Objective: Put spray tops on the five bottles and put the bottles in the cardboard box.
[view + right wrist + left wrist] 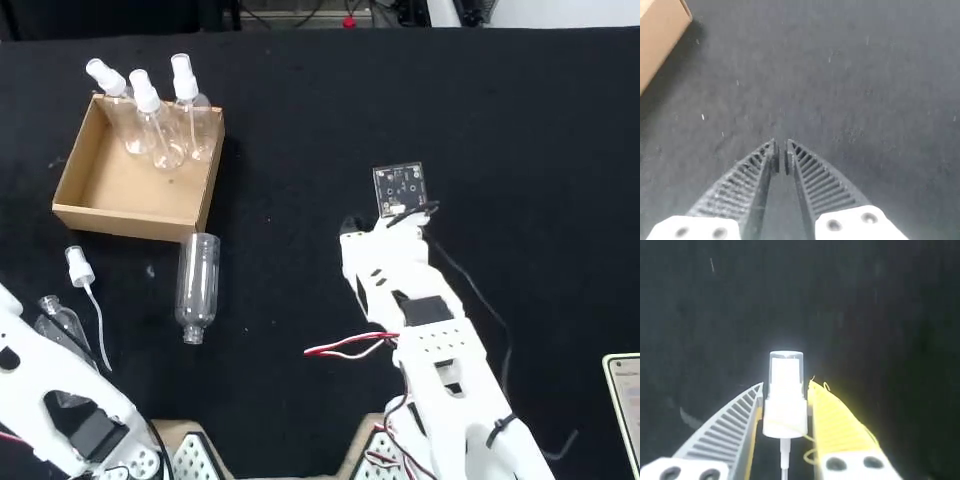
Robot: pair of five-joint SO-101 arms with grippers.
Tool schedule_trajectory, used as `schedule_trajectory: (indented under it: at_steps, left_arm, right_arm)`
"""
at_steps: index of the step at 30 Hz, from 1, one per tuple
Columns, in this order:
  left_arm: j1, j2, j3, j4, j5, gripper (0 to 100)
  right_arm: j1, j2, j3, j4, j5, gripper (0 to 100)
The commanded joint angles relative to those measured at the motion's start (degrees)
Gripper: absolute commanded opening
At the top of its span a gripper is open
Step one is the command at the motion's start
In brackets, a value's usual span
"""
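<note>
Left wrist view shows your left gripper [785, 385] with its fingers clamped on a spray top [785, 415], dip tube trailing back between them. In the high view, three capped bottles [160, 130] already stand in the cardboard box [130, 222] at upper left. An open bottle [196, 285] lies just below the box, and another bottle [60, 322] sits beside your left arm at lower left, near a loose spray top [79, 266].

I'd have you feed the tube into a neck first, then seat the collar squarely. Your right gripper [780, 157] is empty, fingers nearly touching, so it is free to steady a bottle. Mind the box wall close to the lying bottle. The surface [300, 120] offers the most working room in the centre.
</note>
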Motion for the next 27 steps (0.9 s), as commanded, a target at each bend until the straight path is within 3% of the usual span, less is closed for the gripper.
schedule_trajectory:
  at_steps: [1,4,9,13,17,21,27]
  left_arm:
    - [0.4,-7.21,-13.76,18.2,2.46,6]
    - [1.19,-8.26,-21.67,26.99,2.46,6]
    - [0.66,-11.43,-23.52,26.99,4.4,5]
    - [0.75,-21.63,-12.88,26.99,4.4,5]
    - [4.35,-42.29,8.31,26.9,4.13,5]
    - [16.4,-66.55,30.11,26.55,4.04,5]
    - [47.25,-92.22,52.18,19.25,3.96,5]
  right_arm:
    - [0.79,-2.86,-4.18,7.56,-0.18,3.1]
    - [1.05,-8.22,-6.64,15.21,-0.18,3.2]
    - [1.05,-21.49,-7.08,23.47,-0.18,3.2]
    - [1.05,-34.77,-7.78,30.68,0.18,3.2]
    - [1.14,-45.41,-10.59,39.47,5.71,3.2]
    - [5.27,-45.93,-14.81,44.92,6.95,3.2]
    - [15.91,-34.15,-23.34,45.27,7.38,3.2]
